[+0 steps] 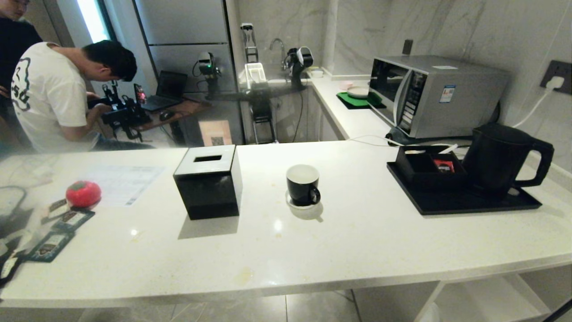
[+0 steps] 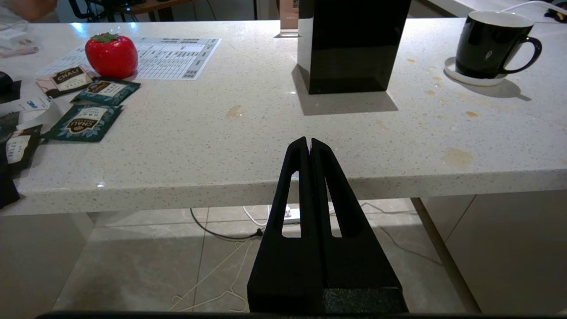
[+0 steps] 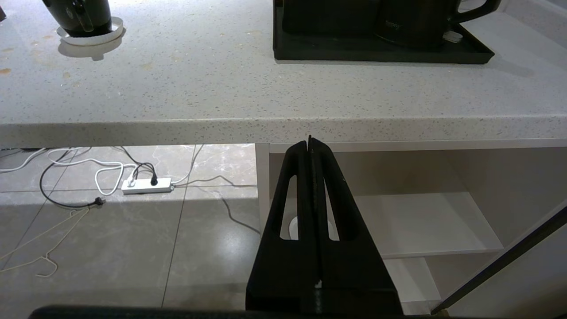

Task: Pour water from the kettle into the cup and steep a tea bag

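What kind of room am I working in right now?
Most likely a kitchenette doubling as a robot test space: a microwave and a sink tap stand along the back counter, the kettle sits on a tray, and a person works at a laptop desk behind.

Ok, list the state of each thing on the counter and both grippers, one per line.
kettle: upright on black tray, untouched
cup: upright on saucer, no tea bag seen inside
tissue box: upright
microwave: door closed
left gripper: shut, empty
right gripper: shut, empty
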